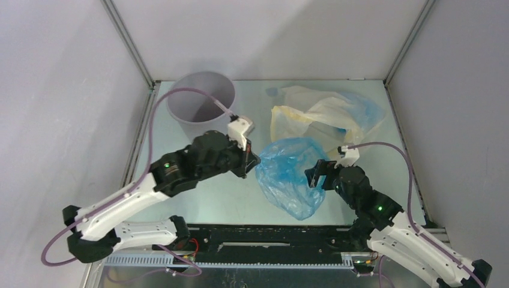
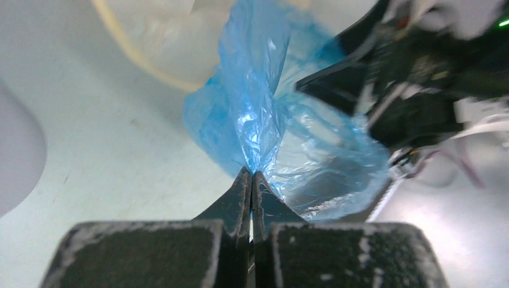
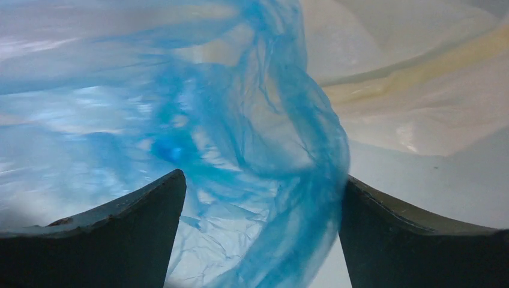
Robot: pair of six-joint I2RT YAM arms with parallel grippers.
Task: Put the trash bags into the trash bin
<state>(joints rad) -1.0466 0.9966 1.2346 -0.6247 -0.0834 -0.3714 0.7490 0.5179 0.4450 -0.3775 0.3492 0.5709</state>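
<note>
The bright blue trash bag (image 1: 287, 174) hangs from the left gripper above the middle of the table (image 1: 222, 201), outside the trash bin (image 1: 185, 115) and between the two grippers. The left gripper (image 1: 254, 161) has its fingers pressed together on a bunched fold at the bag's left edge; the left wrist view shows the film fanning up from that pinch. The right gripper (image 1: 313, 177) is at the bag's right side with its fingers spread, and a twisted strand of blue film runs through the gap between them. Just behind the blue bag lie the cream-yellow and pale blue bags (image 1: 321, 114), heaped loosely toward the far right. The grey bin stands upright at the far left corner, beyond the left arm.
</note>
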